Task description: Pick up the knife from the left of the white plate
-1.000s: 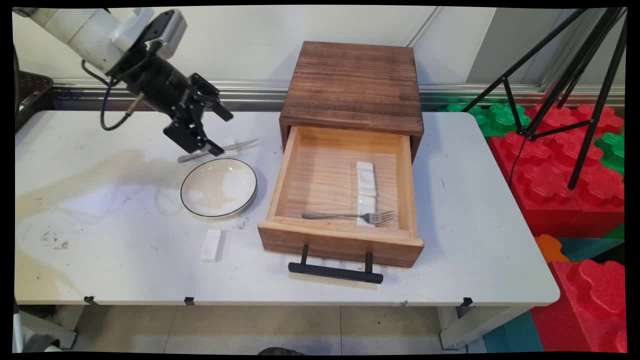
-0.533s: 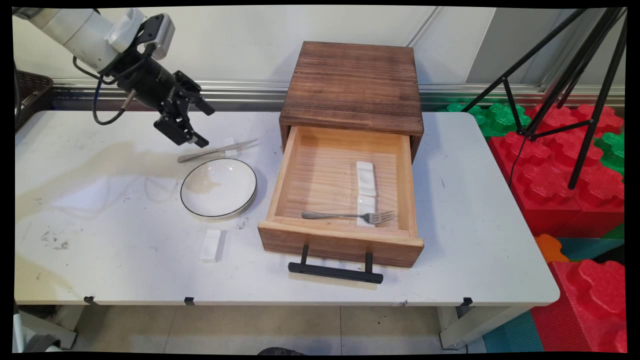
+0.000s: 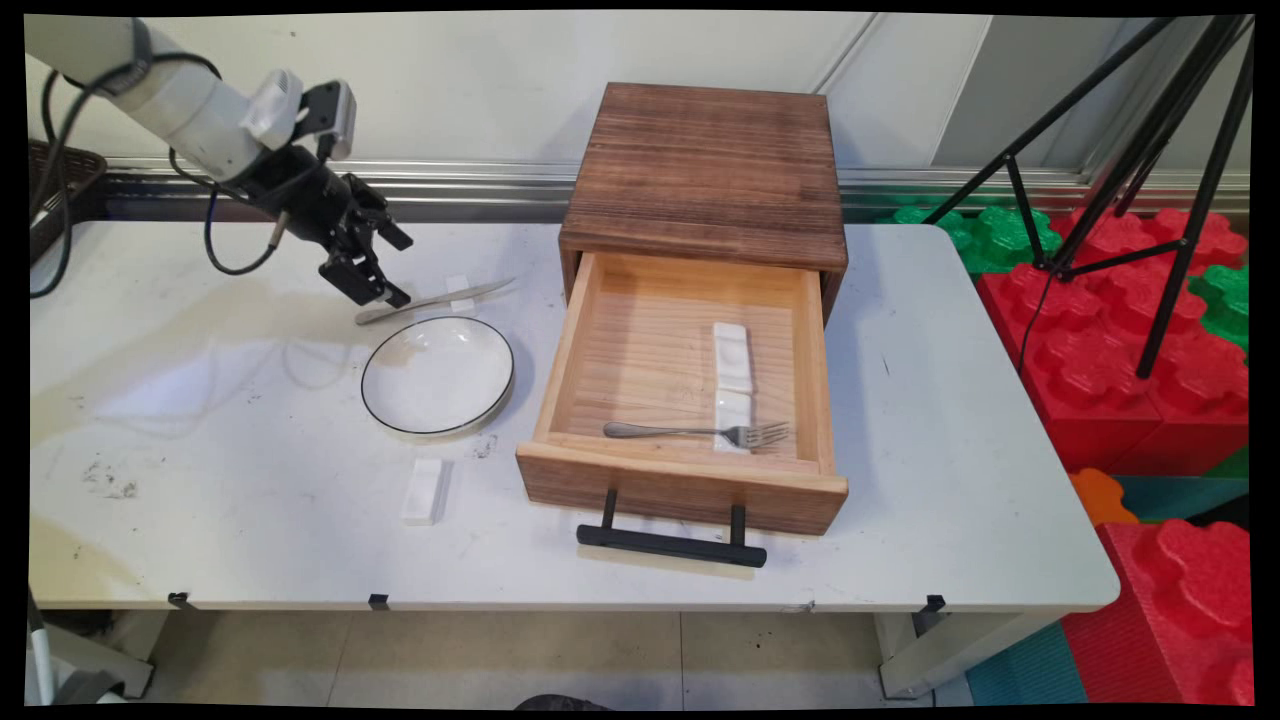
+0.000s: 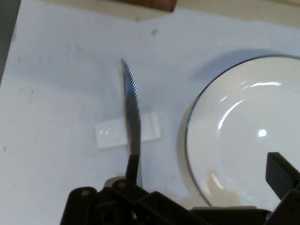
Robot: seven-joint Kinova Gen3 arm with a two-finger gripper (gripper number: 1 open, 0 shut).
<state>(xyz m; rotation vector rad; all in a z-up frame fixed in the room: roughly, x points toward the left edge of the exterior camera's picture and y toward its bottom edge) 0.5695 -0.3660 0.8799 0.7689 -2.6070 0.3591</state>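
Pincer (image 3: 383, 268), fingers spread open, hovers over the knife (image 3: 436, 300) handle, just behind the plate (image 3: 437, 376).

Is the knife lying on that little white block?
Touching. In the hand view the knife blade crosses straight over the white rest, with no gap visible between them.

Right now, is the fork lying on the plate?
No. The fork lies inside the open drawer, its tines on a white rest; the plate holds nothing.
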